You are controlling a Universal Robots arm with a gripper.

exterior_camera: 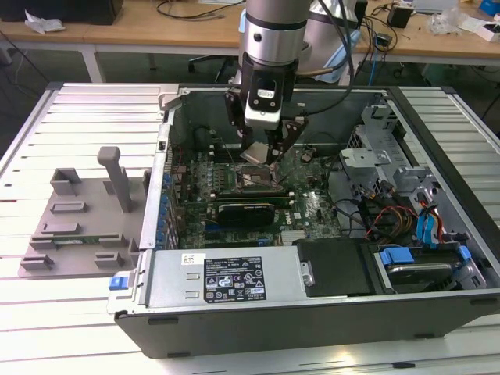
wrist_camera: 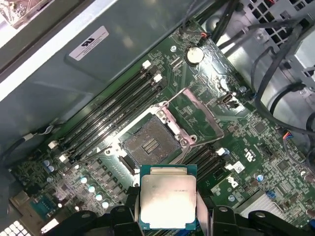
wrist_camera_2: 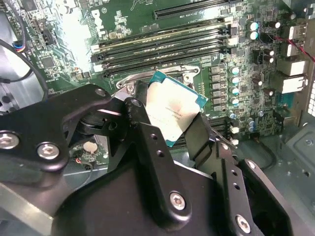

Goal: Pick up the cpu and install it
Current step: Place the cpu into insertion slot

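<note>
The cpu (wrist_camera: 168, 196), a small square chip with a silvery top plate and a green rim, is pinched by its edges in my gripper (wrist_camera: 167, 212). In the second wrist view the cpu (wrist_camera_2: 173, 109) sits tilted between the two black fingers (wrist_camera_2: 147, 142). It hangs a little above the motherboard, just beside the open socket (wrist_camera: 150, 142), whose metal load plate (wrist_camera: 197, 115) is flipped back. In the exterior view my gripper (exterior_camera: 262, 156) reaches down into the open computer case above the socket (exterior_camera: 254, 178).
Memory slots (wrist_camera: 113, 108) run alongside the socket, and a coin battery (wrist_camera: 195, 55) lies beyond it. Cables and a drive cage (exterior_camera: 391, 180) crowd the case on the exterior view's right. A grey plastic tray (exterior_camera: 78, 226) rests on the slatted table at the exterior view's left.
</note>
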